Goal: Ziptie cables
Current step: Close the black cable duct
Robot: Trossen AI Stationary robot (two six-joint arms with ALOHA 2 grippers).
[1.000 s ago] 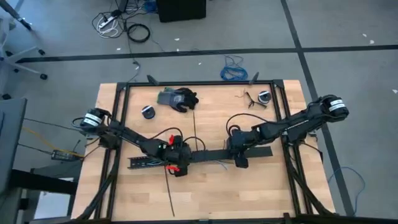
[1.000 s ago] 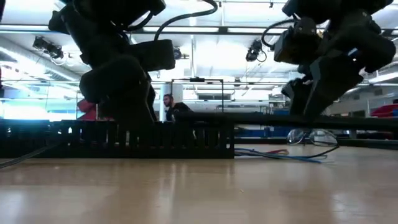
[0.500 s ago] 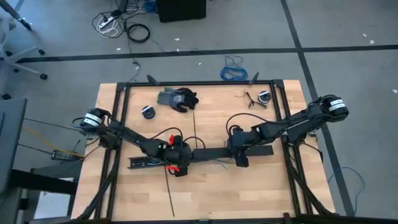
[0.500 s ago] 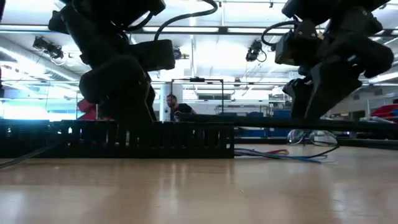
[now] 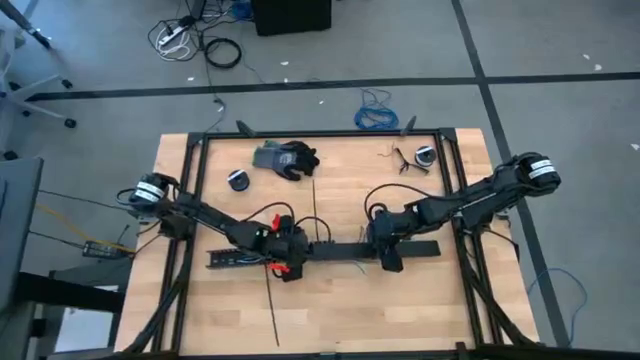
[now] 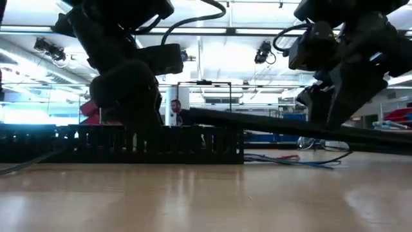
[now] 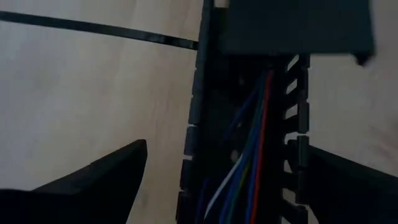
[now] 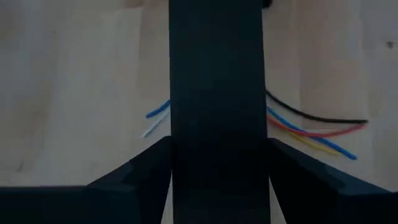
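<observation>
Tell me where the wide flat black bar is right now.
In the high view the wide flat black bar lies across the table's middle, between the left gripper and the right gripper, whose fingers flank it, above the cables.

slotted duct [image 5: 240, 258] and flat bar [image 5: 350, 249] block mid-table

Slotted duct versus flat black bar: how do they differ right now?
The slotted duct lies flat on the table; the flat black bar is tilted above it. The duct has comb-like walls with coloured wires inside; the bar is plain. The left hand straddles the duct, open; the right hand grips the bar. Both are long and black.
</observation>
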